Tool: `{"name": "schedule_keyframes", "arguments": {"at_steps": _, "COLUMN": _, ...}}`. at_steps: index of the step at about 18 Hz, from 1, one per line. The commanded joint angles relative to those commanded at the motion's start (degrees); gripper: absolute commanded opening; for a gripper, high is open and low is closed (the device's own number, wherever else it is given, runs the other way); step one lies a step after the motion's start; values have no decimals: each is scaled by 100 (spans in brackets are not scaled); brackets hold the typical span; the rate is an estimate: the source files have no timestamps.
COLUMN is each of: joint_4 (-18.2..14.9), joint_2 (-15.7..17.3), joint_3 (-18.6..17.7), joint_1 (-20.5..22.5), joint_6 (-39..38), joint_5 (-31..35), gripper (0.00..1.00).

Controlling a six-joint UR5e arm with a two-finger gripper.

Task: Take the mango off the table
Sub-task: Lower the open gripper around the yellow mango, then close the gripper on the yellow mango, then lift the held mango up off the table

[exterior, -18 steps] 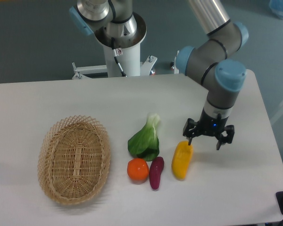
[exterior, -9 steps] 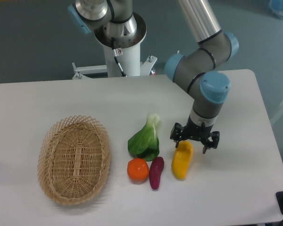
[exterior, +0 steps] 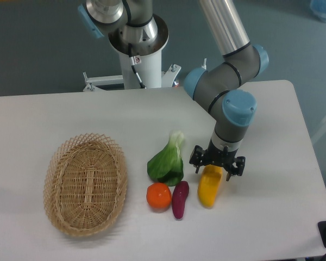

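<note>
The mango (exterior: 209,187) is a yellow-orange elongated fruit lying on the white table (exterior: 271,217), right of centre near the front. My gripper (exterior: 217,167) is open and points down over the mango's far end, with one finger on each side of that end. The gripper body hides the mango's top tip. I cannot tell whether the fingers touch the fruit.
A dark purple sweet potato (exterior: 180,199) lies just left of the mango, a round orange (exterior: 158,196) left of that, and a green bok choy (exterior: 167,160) behind them. A wicker basket (exterior: 86,184) sits at the left.
My gripper has moved left and a little towards the front, from right of the mango's far end to directly over it. The mango and other things have not moved.
</note>
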Motion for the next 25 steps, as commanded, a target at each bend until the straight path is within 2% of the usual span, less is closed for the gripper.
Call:
{"name": "schedule_keyframes", "arguments": {"at_steps": 3, "joint_4": 18, "joint_2": -9, "joint_3": -26, "joint_1": -26, "joint_6": 0, "joint_5": 114, "gripper": 100}}
{"name": "schedule_keyframes", "arguments": {"at_steps": 4, "joint_4": 18, "joint_2": 0, "joint_3": -26, "joint_1": -26, "joint_6": 0, "joint_5": 140, "gripper": 95}}
{"name": "schedule_keyframes", "arguments": {"at_steps": 6, "joint_4": 9, "joint_2": 26, "joint_3": -26, "joint_1": -26, "joint_6": -26, "joint_5": 141, "gripper": 76}}
{"name": "schedule_keyframes", "arguments": {"at_steps": 7, "joint_4": 9, "joint_2": 35, "joint_3": -26, "joint_1": -26, "joint_6": -26, "joint_5": 141, "gripper": 69}}
{"name": "schedule_keyframes", "arguments": {"at_steps": 10, "joint_4": 36, "joint_2": 52, "joint_3": -18, "joint_1": -26, "joint_6": -26, "joint_5": 141, "gripper": 59}}
{"name": "schedule_keyframes", "arguments": {"at_steps": 16, "joint_4": 36, "joint_2": 79, "joint_3": 70, "joint_1": -18, "joint_6": 17, "joint_5": 141, "gripper": 52}}
{"name": "schedule_keyframes", "arguments": {"at_steps": 19, "joint_4": 27, "joint_2": 149, "joint_3": 272, "joint_1": 17, "joint_6": 9, "joint_5": 150, "gripper": 52}}
{"name": "schedule_keyframes", "arguments": {"at_steps": 21, "joint_4": 9, "joint_2": 350, "joint_3": 465, "joint_1": 87, "joint_6": -26, "joint_5": 141, "gripper": 52}}
{"name": "schedule_keyframes", "arguments": {"at_steps": 25, "joint_4": 9, "joint_2": 746, "joint_3": 545, "joint_1": 334, "joint_6": 35, "joint_5": 123, "gripper": 51}}
